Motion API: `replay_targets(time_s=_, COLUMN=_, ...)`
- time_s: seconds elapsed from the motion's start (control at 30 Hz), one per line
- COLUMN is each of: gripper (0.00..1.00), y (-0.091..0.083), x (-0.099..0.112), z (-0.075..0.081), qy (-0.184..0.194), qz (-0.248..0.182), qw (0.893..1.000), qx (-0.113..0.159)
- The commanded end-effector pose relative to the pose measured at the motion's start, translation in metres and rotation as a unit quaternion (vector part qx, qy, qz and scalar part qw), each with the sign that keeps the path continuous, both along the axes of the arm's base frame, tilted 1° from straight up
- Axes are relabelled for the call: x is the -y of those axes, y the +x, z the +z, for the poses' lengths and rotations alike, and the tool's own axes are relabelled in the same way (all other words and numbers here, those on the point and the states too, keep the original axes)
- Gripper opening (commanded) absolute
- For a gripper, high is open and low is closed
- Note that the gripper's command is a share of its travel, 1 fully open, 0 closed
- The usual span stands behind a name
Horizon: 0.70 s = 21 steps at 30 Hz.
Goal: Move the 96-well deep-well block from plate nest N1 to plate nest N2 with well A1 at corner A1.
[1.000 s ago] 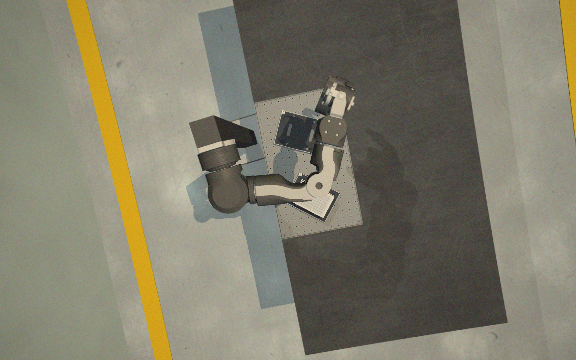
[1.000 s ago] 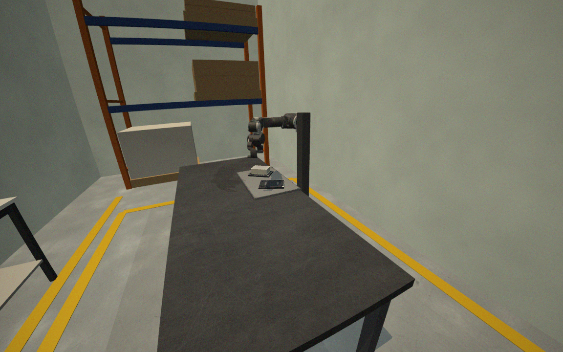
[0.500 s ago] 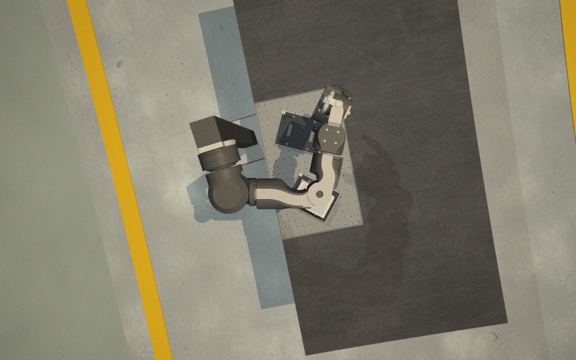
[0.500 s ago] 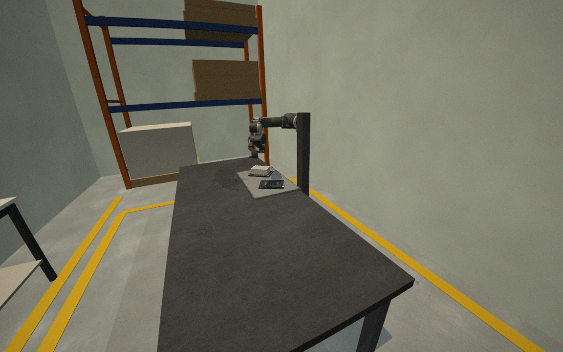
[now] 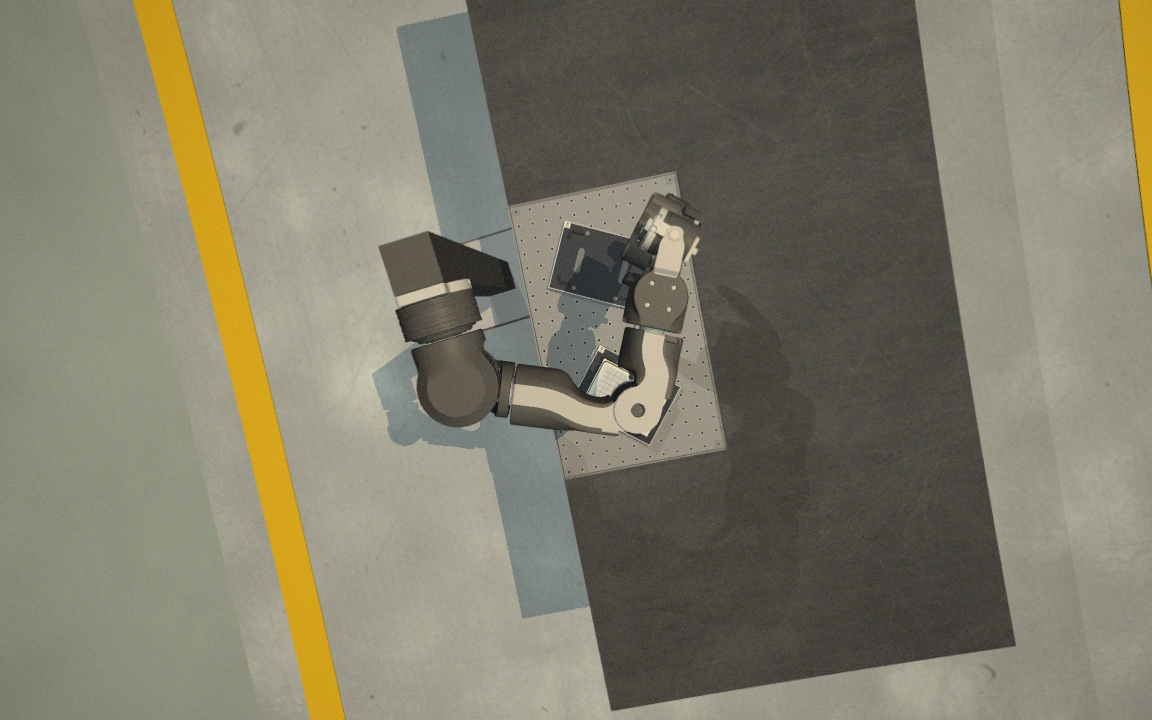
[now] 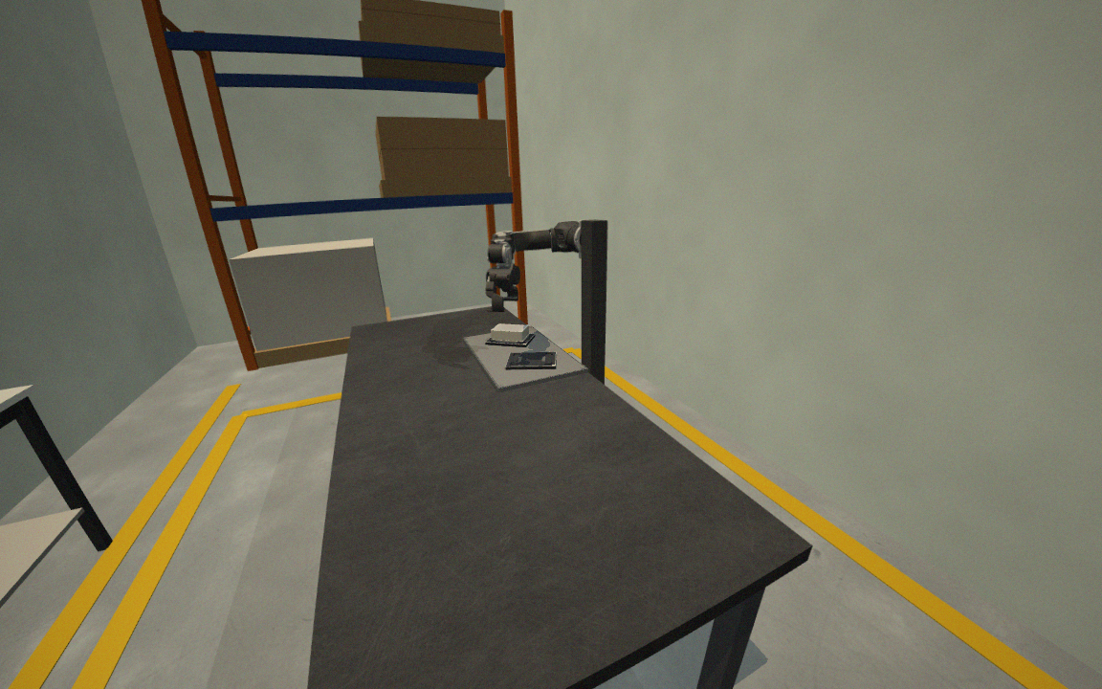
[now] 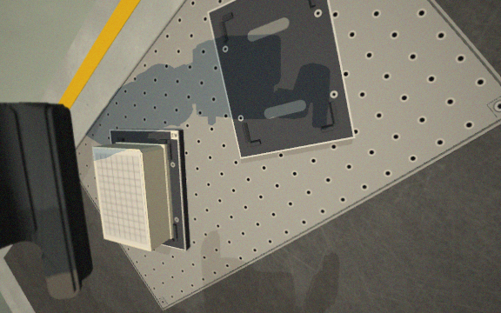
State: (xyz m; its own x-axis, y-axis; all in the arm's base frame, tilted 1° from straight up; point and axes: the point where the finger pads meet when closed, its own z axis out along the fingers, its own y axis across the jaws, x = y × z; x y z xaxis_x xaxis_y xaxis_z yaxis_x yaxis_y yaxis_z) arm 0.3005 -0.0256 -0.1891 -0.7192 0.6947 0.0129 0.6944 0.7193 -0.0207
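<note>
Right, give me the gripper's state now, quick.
Gripper: open, partly narrowed, holding nothing. It hangs above the empty nest; the deep-well block sits in the other nest, untouched.
</note>
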Motion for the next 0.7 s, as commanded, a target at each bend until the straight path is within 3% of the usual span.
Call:
replay_targets(time_s=0.0, gripper=0.77, y=-0.003, x=0.007, z=-0.002, qy=0.002, qz=0.0, qw=1.0, qx=0.002)
replay_targets(time_s=0.13, gripper=0.77, y=-0.018, x=0.037, z=-0.015, qy=0.004, qz=-0.001, qw=1.0, qx=0.005)
replay_targets(time_s=0.53, gripper=0.77, y=-0.018, x=0.037, z=-0.015, qy=0.004, qz=-0.001, qw=1.0, qx=0.005)
replay_targets(time_s=0.67, gripper=0.77, y=-0.035, x=0.068, z=-0.029, qy=0.003, qz=-0.001, qw=1.0, qx=0.004)
